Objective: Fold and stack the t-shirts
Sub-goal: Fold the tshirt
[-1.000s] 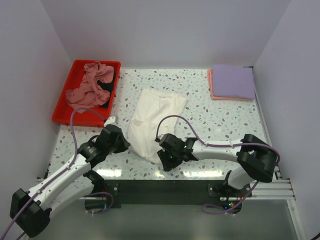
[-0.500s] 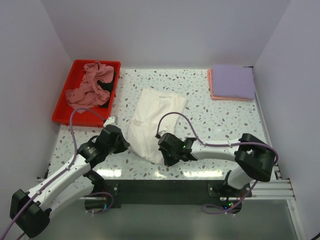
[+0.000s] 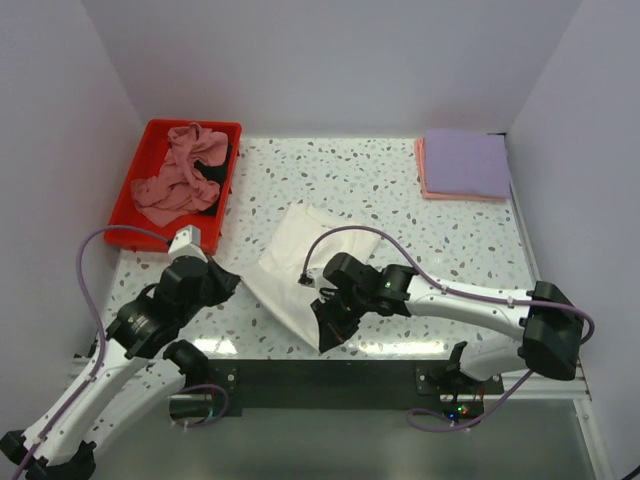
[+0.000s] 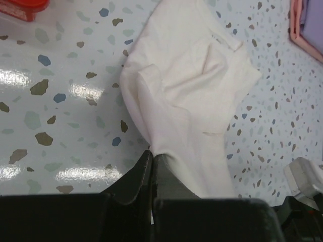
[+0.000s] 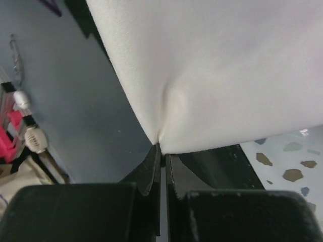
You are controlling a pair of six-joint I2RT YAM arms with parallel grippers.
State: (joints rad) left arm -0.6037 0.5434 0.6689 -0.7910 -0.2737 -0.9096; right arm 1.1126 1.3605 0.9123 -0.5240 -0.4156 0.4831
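Note:
A white t-shirt (image 3: 300, 255) lies in the middle of the table, its near edge pulled up and stretched between both grippers. My left gripper (image 3: 232, 283) is shut on the shirt's near-left edge; in the left wrist view the cloth (image 4: 186, 85) bunches into the shut tips (image 4: 153, 154). My right gripper (image 3: 325, 335) is shut on the near-right corner, and its wrist view shows the white cloth (image 5: 227, 65) pinched at the tips (image 5: 162, 148) above the table's front edge. A dusty-pink t-shirt (image 3: 180, 175) and a black one (image 3: 212, 150) lie crumpled in the tray.
The red tray (image 3: 160, 126) stands at the back left. A folded lavender t-shirt (image 3: 465, 162) rests on a folded salmon-pink one (image 3: 422, 172) at the back right. The black rail and arm bases run along the near edge. White walls enclose three sides.
The right gripper has shut on the white shirt's near corner. Both arms have risen, lifting and stretching the shirt's near edge between them.

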